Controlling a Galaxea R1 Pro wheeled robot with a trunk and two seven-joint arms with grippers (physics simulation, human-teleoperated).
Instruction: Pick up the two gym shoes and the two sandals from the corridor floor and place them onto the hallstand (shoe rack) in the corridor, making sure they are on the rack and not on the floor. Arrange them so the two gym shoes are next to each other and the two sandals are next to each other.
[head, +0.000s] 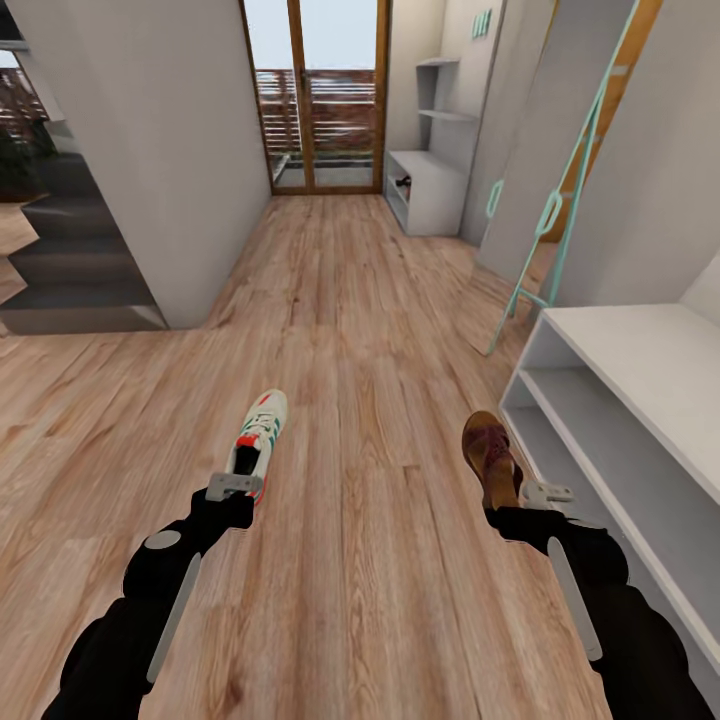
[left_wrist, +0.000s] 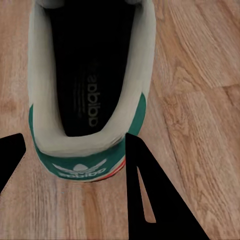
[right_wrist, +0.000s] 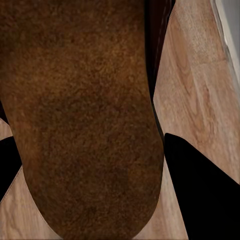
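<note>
Head view: one gym shoe (head: 259, 438) is held above the corridor floor (head: 370, 560) left of frame centre, toe pointing up the frame, heel toward the robot. The left gripper (head: 236, 487) holds it by the heel; in the left wrist view the gripper (left_wrist: 75, 150) has a dark finger (left_wrist: 150, 200) on each side of the green heel tab of the shoe (left_wrist: 90, 75). A sandal (head: 490, 455) lies right of centre, also lengthwise up the frame, just beside the lower shelf of the hallstand (head: 640, 370), which runs along the right edge of the frame. The right gripper (head: 540, 492) is at the sandal's near end; in the right wrist view the brown footbed of the sandal (right_wrist: 85, 120) lies between the two fingers (right_wrist: 200, 190) of the gripper (right_wrist: 85, 165), which are spread at either side; whether they press the sandal cannot be told. Surroundings: a pale grey wall block (head: 150, 150) at upper left with dark grey stair steps (head: 70, 260) beside it; a wood-framed glass door (head: 318, 95) at top centre; a second white shelf unit (head: 430, 170) to its right, holding something small and dark that cannot be made out; a teal-framed leaning panel (head: 560, 200) at upper right, standing just above the hallstand's far end. The floor between shoe and sandal is bare planking.
</note>
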